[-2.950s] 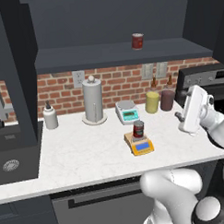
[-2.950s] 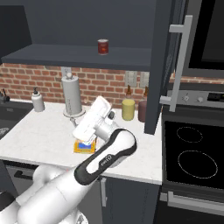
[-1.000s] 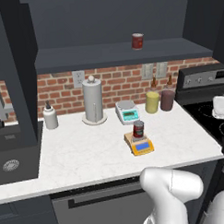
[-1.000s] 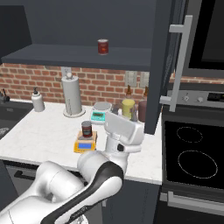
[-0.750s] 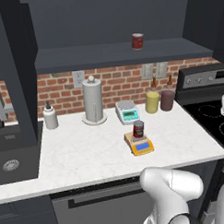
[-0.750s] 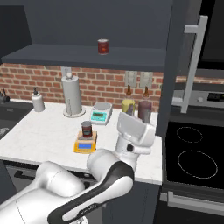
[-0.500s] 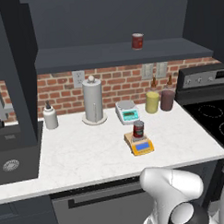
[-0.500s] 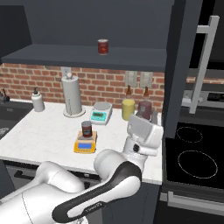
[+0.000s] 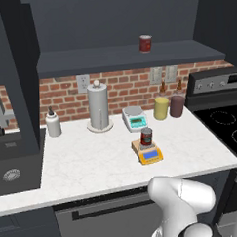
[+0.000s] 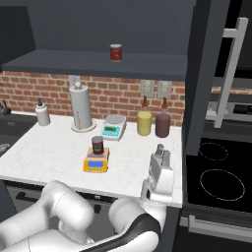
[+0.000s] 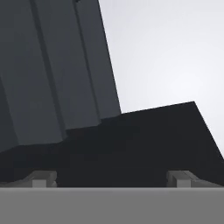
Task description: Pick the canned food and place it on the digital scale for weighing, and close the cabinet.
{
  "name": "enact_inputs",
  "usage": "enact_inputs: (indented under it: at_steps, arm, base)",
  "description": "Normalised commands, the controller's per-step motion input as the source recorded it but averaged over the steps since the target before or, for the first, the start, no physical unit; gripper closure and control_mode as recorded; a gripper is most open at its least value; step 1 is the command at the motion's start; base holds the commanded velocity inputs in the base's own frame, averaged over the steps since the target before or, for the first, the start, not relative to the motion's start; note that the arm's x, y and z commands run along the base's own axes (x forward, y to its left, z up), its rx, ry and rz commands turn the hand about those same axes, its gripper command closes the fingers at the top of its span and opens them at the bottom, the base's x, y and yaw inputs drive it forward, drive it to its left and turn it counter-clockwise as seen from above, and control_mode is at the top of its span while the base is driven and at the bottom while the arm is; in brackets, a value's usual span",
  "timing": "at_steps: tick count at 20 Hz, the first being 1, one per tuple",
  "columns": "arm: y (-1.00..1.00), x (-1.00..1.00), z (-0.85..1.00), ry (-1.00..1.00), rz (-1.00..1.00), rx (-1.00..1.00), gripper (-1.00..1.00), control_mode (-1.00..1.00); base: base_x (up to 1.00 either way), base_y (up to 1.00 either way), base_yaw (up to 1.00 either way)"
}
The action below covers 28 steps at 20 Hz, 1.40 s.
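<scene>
Already the small dark red tin (image 9: 146,137) stands on the flat yellow-orange scale (image 9: 150,153) on the white marble counter (image 9: 88,163), fingers (image 11: 41,178) spread wide, empty, facing the dark charcoal-blue cabinet door (image 10: 201,88)

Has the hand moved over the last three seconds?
Yes. In the right base view the hand has swung right, from over the digital scale toward the open cabinet door.
</scene>
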Motion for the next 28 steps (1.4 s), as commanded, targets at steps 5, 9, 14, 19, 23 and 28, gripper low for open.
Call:
enact_inputs:
  at_steps: [5, 9, 14, 19, 23, 28]
  arm:
    - [-0.43, -0.01, 0.21, -0.11, -0.04, 0.09, -1.00, -1.00]
    - [-0.68, 0.01, 0.53, -0.02, -0.01, 0.17, -1.00, -1.00]
    - [-0.50, 0.13, 0.20, 0.00, 0.00, 0.05, -1.00, -1.00]
    - [-0.41, 0.19, 0.02, 0.01, 0.00, 0.00, -1.00, -1.00]
    - [-0.19, 0.02, 0.00, 0.00, 0.00, 0.00, -1.00, -1.00]
    - [-0.03, 0.02, 0.43, -0.15, 0.00, 0.00, -1.00, -1.00]
  base:
    - [0.00, 0.00, 0.00]
    - [0.00, 0.00, 0.00]
    - [0.00, 0.00, 0.00]
    - [0.00, 0.00, 0.00]
    - [0.00, 0.00, 0.00]
    - [0.00, 0.00, 0.00]
